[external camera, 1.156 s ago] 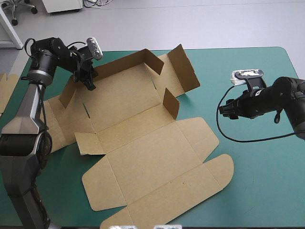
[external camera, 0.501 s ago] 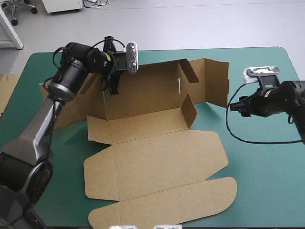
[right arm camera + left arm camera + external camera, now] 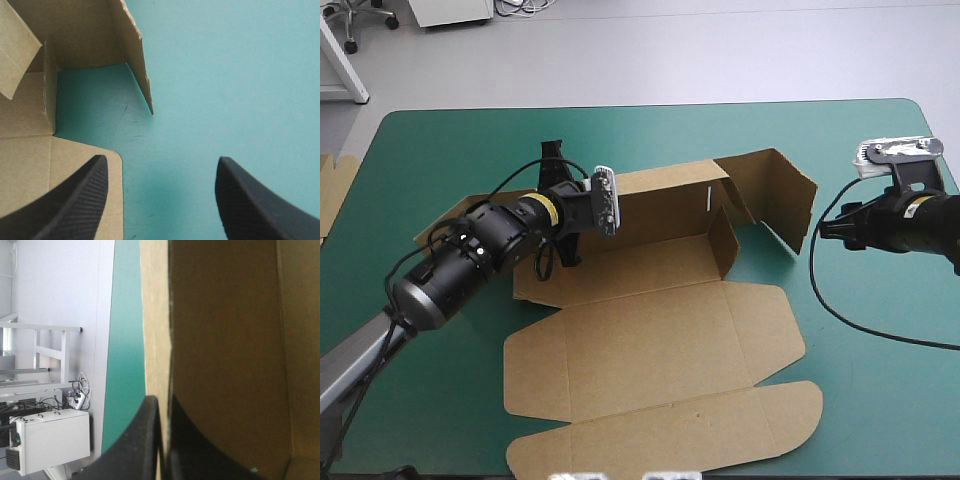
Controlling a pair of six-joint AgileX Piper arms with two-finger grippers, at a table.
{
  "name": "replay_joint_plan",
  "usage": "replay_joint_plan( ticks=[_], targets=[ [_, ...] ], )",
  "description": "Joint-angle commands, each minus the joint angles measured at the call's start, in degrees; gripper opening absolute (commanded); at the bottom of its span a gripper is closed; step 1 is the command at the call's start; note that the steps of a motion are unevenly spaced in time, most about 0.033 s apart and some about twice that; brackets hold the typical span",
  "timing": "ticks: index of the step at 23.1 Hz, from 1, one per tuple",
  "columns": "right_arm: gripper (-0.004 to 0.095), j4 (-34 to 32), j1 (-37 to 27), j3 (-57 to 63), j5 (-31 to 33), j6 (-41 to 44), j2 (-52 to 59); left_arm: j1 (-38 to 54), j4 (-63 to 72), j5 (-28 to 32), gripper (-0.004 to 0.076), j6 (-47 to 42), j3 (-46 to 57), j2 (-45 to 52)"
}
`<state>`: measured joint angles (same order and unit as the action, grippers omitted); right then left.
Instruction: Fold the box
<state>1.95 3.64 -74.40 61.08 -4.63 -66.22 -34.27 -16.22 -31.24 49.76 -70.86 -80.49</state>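
The brown box (image 3: 660, 340) lies in the middle of the teal-green table, its lid and front flaps flat toward the near edge. The long back wall (image 3: 660, 205) stands upright, with a side flap (image 3: 782, 195) bent out at its right end. My left gripper (image 3: 564, 248) is shut on the left end of that wall; in the left wrist view its black fingers (image 3: 145, 440) pinch the board's edge (image 3: 156, 340). My right gripper (image 3: 824, 230) hovers open just right of the bent flap (image 3: 135, 55), with nothing between its fingers (image 3: 75, 205).
More brown board (image 3: 332, 190) shows at the table's left edge. Bare teal-green cover (image 3: 880, 400) lies to the right of the box and along the far edge. The lid's rounded corner (image 3: 90, 200) reaches under my right gripper's finger.
My left gripper has swung toward the table's middle with the back wall, which now stands upright. The whole box shifted. My right gripper drew back to the right.
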Motion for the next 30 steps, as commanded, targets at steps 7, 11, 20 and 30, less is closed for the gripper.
replay_joint_plan(
  ticks=[7,11,20,30],
  targets=[
    [0.0577,-0.9,-0.2,-8.8,0.8,-0.3,1.1,-13.8,-25.2,-1.3,-0.0011,-26.0,6.4,7.5],
    [0.0577,-0.4,-0.2,-11.8,1.7,-0.2,0.3,-18.0,-30.4,-2.6,-0.0011,-30.3,8.7,9.5],
    [0.0576,7.0,-0.2,-30.7,10.3,-3.7,-18.0,-21.2,-48.1,-2.7,-0.0011,-44.5,16.0,11.3],
    [0.0433,10.0,-0.2,-45.7,10.2,-3.9,-35.9,-21.2,-63.5,0.7,-0.0011,-57.7,20.8,11.3]
  ],
)
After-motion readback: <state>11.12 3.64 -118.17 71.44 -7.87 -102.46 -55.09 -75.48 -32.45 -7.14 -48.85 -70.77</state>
